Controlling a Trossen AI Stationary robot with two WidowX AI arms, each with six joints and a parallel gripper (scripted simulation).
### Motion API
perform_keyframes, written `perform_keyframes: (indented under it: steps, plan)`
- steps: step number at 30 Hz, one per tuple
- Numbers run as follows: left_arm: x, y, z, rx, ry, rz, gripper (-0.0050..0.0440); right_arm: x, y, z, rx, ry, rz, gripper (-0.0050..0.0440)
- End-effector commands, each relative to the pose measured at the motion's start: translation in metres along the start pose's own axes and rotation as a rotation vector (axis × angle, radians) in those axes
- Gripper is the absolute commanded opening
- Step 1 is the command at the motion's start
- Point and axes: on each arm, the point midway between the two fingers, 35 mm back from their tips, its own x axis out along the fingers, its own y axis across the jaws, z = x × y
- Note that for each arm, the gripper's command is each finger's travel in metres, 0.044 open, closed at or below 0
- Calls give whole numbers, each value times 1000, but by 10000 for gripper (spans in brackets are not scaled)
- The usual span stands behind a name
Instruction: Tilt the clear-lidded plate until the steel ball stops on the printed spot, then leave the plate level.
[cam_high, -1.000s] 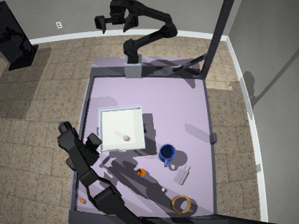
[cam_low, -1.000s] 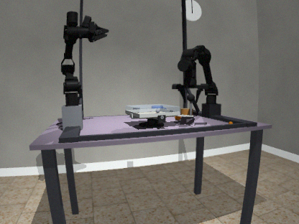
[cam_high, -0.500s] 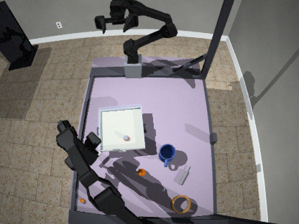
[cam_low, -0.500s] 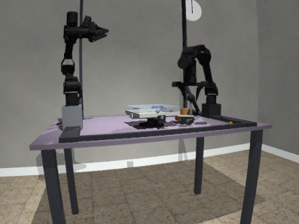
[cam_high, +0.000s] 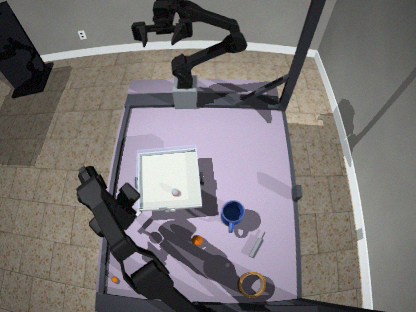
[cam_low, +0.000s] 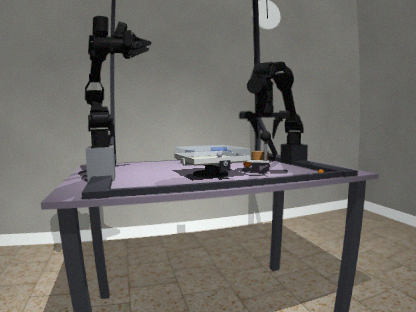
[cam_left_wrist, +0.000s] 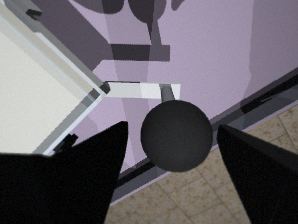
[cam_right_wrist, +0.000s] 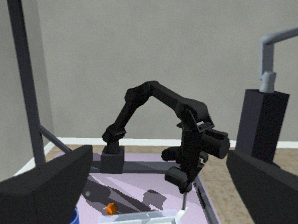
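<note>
Top, plate: square pale plate (cam_high: 155, 175) (cam_low: 207, 160) (cam_left_wrist: 30, 90) (cam_right_wrist: 150, 219), clear-walled; smooth steel ball (cam_high: 175, 192) (cam_low: 220, 154) toward five o'clock.
Top, mug: round, glossy blue mug (cam_high: 233, 212) (cam_low: 219, 149) (cam_right_wrist: 75, 216), four o'clock from plate.
Exterior, plate: on dark support.
Left wrist, left claw (cam_high: 139, 214) (cam_low: 267, 134) (cam_left_wrist: 172, 127) (cam_right_wrist: 184, 187): fingers apart, matte black round knob (cam_low: 265, 135) (cam_left_wrist: 176, 136) between.
Right wrist, right claw (cam_high: 159, 44) (cam_low: 149, 45) (cam_right_wrist: 160, 150): tapered fingers apart, nothing held.
</note>
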Motion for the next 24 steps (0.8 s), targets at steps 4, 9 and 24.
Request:
perform_keyframes:
  steps: [4, 9, 24]
  plan:
    - [-29, 3, -5, 0, 72, 18, 270, 0, 1, 6, -20, -3, 3, 400]
    - [-29, 3, -5, 0, 73, 18, 270, 0, 1, 6, -20, -3, 3, 400]
    - [-30, 3, -5, 0, 73, 18, 400, 0, 1, 6, -20, -3, 3, 400]
